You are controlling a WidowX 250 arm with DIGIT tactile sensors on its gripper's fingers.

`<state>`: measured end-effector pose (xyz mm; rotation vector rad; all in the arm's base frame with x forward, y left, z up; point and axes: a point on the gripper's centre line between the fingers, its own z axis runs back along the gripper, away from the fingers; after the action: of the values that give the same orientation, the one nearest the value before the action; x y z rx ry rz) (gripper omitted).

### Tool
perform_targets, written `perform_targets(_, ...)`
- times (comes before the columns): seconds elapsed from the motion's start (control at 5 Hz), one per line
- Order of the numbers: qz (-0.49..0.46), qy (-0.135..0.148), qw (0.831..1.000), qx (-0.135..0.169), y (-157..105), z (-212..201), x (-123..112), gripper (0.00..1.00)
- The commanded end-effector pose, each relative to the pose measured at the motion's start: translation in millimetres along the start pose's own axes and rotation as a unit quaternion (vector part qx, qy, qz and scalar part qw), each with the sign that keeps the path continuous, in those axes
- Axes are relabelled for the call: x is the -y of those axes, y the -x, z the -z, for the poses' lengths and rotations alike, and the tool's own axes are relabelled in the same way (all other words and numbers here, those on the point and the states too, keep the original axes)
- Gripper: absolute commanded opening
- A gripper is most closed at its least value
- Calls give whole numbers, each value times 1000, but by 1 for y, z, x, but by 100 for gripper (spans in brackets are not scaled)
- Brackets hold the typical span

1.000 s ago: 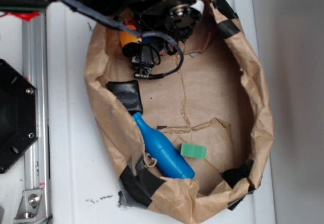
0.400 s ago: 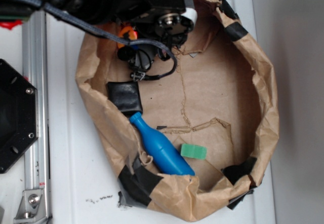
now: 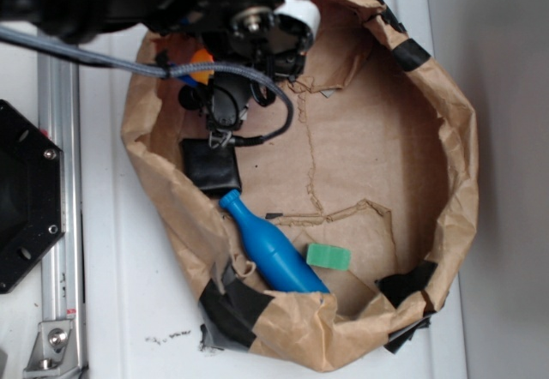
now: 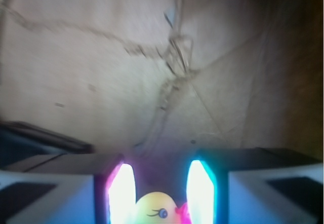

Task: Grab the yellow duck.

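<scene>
The yellow duck (image 4: 158, 211) shows at the bottom edge of the wrist view, its head with a dark eye and pink-red beak pressed between my two glowing pads (image 4: 123, 191). My gripper (image 4: 162, 183) is shut on it, above the brown paper floor. From the exterior view the duck (image 3: 202, 64) is only an orange-yellow patch under the black arm, at the upper left inside the paper bag. The gripper (image 3: 199, 77) sits there, mostly hidden by the arm and cable.
The crumpled brown paper bag (image 3: 455, 182) forms a walled basin. Inside lie a black square pad (image 3: 210, 166), a blue bottle (image 3: 273, 250) and a green block (image 3: 328, 255). A metal rail (image 3: 58, 182) and a black plate (image 3: 21, 195) stand to the left.
The arm has moved left with the duck in the gripper. The bag's left wall has been pushed outward to the left.
</scene>
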<state>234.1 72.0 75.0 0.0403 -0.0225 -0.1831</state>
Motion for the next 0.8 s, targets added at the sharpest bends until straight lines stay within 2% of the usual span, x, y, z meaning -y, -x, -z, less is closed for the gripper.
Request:
perform_targets(0.0,-7,-26,999,42,-18,-29,3,0)
perform_targets(0.2,-14,-30,999,23,-12,-9,-2,0)
perform_targets(0.4,-17,-25,998,50,-21,-19,3,0)
perform_targets(0.6,-34,-12,995,92,-50,-48,21,0)
